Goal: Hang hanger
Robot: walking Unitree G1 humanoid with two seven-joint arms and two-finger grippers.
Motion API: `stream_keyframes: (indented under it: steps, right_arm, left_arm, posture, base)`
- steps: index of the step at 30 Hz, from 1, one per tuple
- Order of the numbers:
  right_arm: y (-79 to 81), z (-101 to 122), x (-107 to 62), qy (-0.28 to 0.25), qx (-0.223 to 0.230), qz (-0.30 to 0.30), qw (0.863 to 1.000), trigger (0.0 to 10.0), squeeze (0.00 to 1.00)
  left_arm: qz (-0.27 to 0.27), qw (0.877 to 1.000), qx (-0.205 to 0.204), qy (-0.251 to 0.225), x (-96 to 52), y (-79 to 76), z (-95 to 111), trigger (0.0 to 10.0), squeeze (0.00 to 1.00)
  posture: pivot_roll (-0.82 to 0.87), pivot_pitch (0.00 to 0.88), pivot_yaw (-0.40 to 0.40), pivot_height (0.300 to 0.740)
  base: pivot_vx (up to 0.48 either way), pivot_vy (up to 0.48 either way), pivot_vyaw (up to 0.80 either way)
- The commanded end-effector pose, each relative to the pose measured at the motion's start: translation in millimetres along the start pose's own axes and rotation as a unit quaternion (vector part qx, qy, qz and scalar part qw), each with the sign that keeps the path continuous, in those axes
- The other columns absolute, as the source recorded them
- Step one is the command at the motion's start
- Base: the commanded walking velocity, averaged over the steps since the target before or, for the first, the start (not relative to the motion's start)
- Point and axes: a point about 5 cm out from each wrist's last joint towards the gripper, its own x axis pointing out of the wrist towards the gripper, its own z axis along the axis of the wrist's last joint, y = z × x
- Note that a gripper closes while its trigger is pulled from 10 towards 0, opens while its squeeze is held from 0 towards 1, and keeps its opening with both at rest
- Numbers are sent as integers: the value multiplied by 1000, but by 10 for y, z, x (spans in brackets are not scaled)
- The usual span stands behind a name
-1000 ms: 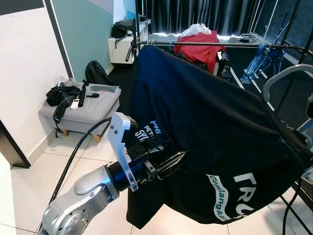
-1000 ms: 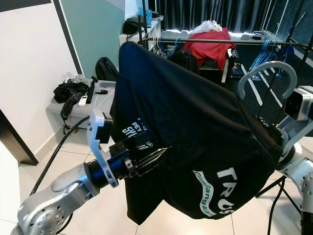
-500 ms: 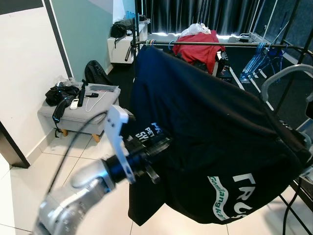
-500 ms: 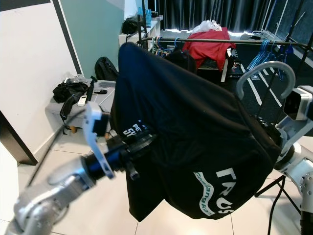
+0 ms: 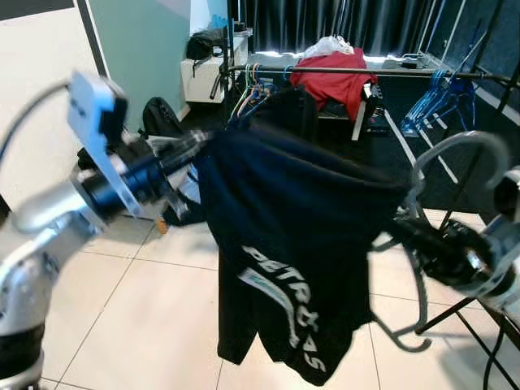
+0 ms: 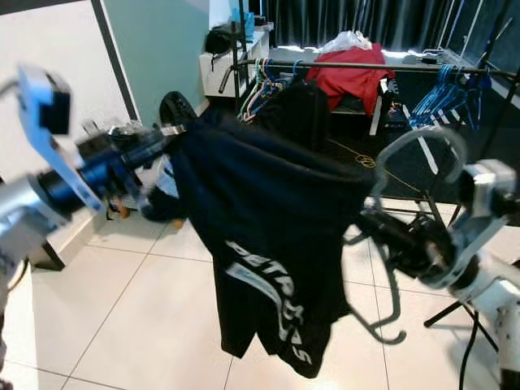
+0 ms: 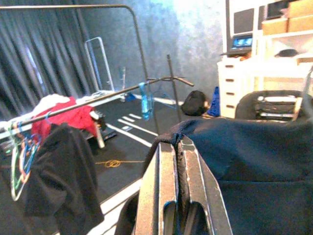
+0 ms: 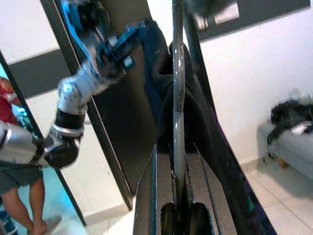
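From the head cameras I see the left gripper (image 5: pixel 195 145) raised at my left, fingers closed together on one shoulder edge of a black T-shirt (image 5: pixel 301 244). The shirt hangs between my two arms, white lettering running down its lower part, its hem clear of the tiled floor (image 5: pixel 138 325). On my right, the right gripper (image 6: pixel 382 231) grips a grey plastic hanger (image 6: pixel 414 146); its hook curves up above the arm and one bent end sticks out below the shirt. Behind the shirt stands a clothes rail (image 5: pixel 382 73) carrying a dark garment (image 6: pixel 296 110) and some blue hangers (image 5: pixel 443 93), with a red garment lying behind it. A grey ottoman (image 6: pixel 122 199) sits against the white wall at my left. Both arms are motion-blurred.

In the left wrist view, my two grey fingers (image 7: pixel 161 196) are pressed almost shut, with a fold of the dark shirt fabric pinched at their tips. Beyond them are the rail and black curtains (image 7: pixel 54 63).

In the right wrist view, the fingers (image 8: pixel 151 196) are closed around the hanger's grey bar, which runs straight out between them with the shirt draped over it. The left arm (image 8: pixel 73 112) reaches in holding the shirt's far edge. A person's bare legs (image 8: pixel 24 200) stand at the frame's edge.
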Motion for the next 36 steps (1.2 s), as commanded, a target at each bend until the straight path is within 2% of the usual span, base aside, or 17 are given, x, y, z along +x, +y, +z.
stream_keyframes:
  steps: [1,2,7,14,16,18,19,24,26,27,28,33,34,36]
  right_arm:
    - [25,-70,38,26,-13,3,1000,10000,0]
    - [6,-178,51,51,-12,-10,999,10000,0]
    - [-25,-370,98,87,-7,-28,996,10000,0]
    - [66,-450,194,89,5,9,996,10000,0]
    - [97,-429,207,78,6,21,997,10000,0]
    - [207,-239,179,16,12,63,998,10000,0]
    - [256,-178,163,4,10,81,997,10000,0]
    - [307,-112,159,-4,-4,99,995,10000,0]
    - [315,-42,177,-25,-17,104,994,10000,0]
    - [322,58,194,-61,-28,111,992,10000,0]
    - [316,91,214,-69,-39,110,991,10000,0]
    - [271,37,238,-55,-49,92,993,10000,0]
    - [264,37,226,-86,-39,92,991,10000,0]
    - [264,37,226,-86,-39,92,991,10000,0]
  left_arm:
    - [-16,1000,12,-8,34,31,93,0,0]
    - [-23,999,17,-17,64,43,152,0,0]
    - [-41,998,17,-51,167,42,319,0,0]
    - [-60,996,24,-53,222,19,361,0,0]
    - [-62,996,30,-49,223,23,364,0,0]
    - [-54,997,46,-40,193,83,376,0,0]
    - [-51,997,51,-36,180,113,383,0,0]
    - [-52,997,57,-31,176,140,394,0,0]
    - [-56,996,60,-28,184,140,389,0,0]
    - [-57,996,63,-25,191,145,379,0,0]
    - [-58,996,67,-23,196,154,376,0,0]
    - [-55,995,74,-22,197,180,392,0,0]
    - [-51,995,82,-23,191,206,425,0,0]
    - [-51,995,82,-23,191,206,425,0,0]
  posture:
    - [-31,0,-7,740]
    - [-33,0,-6,740]
    - [-30,0,-5,740]
    - [-27,0,-2,740]
    - [-26,0,-2,740]
    - [-28,0,5,740]
    - [-31,0,7,740]
    - [-35,0,11,740]
    - [-36,0,14,740]
    - [-36,0,16,740]
    - [-37,0,18,740]
    - [-38,0,19,740]
    - [-31,0,16,740]
    - [-31,0,16,740]
  base:
    - [0,0,0]
    - [0,0,0]
    - [0,0,0]
    - [0,0,0]
    - [0,0,0]
    - [0,0,0]
    - [0,0,0]
    - [0,0,0]
    - [0,0,0]
    - [0,0,0]
    - [0,0,0]
    - [0,0,0]
    - [0,0,0]
    - [0,0,0]
